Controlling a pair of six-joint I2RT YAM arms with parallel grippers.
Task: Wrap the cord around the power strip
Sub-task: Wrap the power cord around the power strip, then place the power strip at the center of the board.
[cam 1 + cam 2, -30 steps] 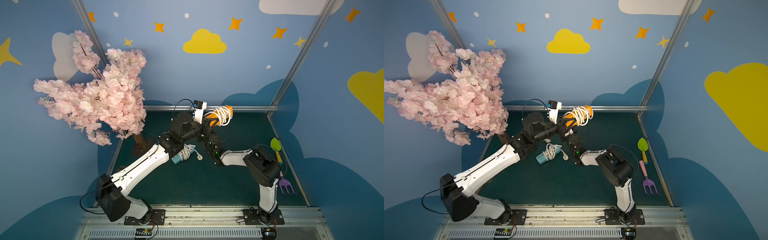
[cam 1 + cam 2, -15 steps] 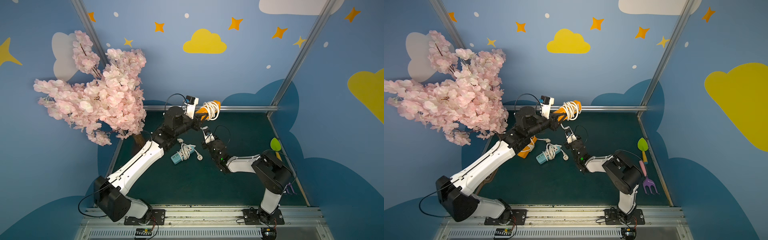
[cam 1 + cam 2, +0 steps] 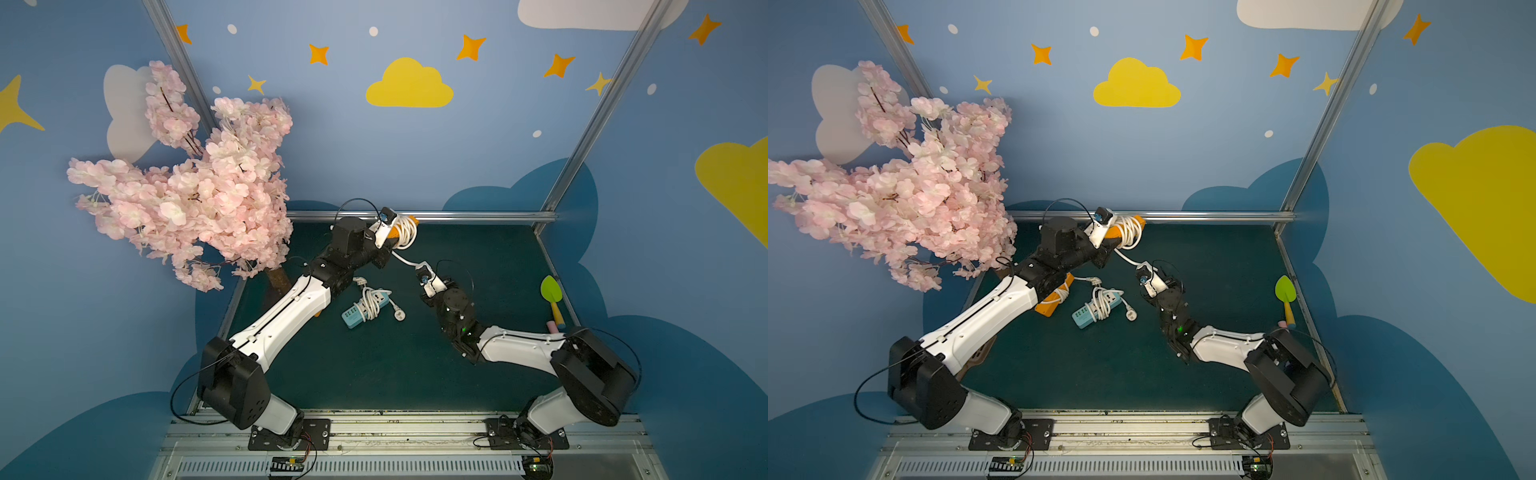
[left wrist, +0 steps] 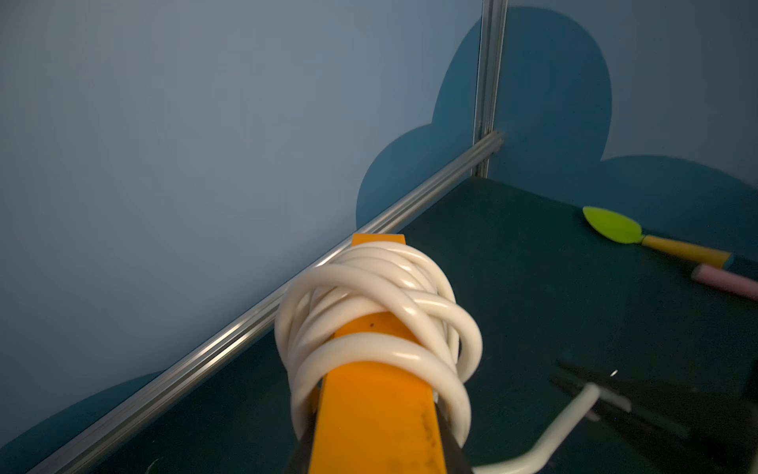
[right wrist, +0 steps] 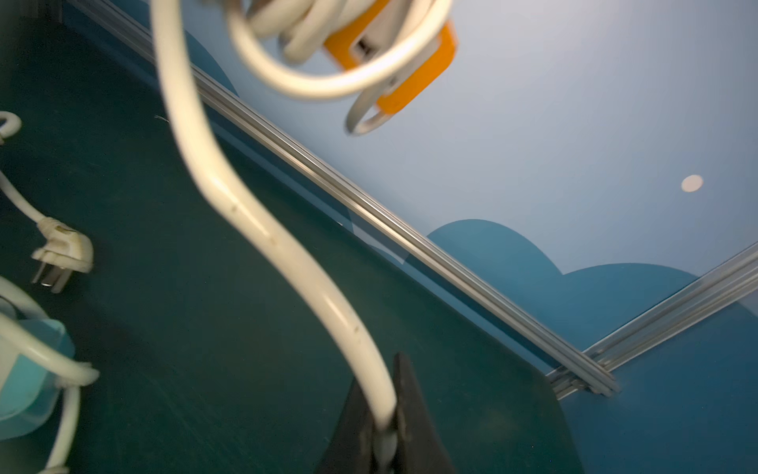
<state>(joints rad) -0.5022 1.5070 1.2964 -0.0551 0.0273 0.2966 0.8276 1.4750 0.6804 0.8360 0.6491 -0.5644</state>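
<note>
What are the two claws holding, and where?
The left claw grips the orange power strip by its unwrapped end; the right claw pinches the white cord on its loose stretch.

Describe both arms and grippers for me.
Both the left arm and right arm have white shells between bulky black joint housings, with thin black cables looping off them. Each wrist carries a white camera mount. The left gripper and right gripper have dark, tapering fingers. A green light glows on the right arm.

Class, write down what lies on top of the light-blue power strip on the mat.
White cord loops cross the light-blue power strip at its middle; the face beneath them is hidden.
</note>
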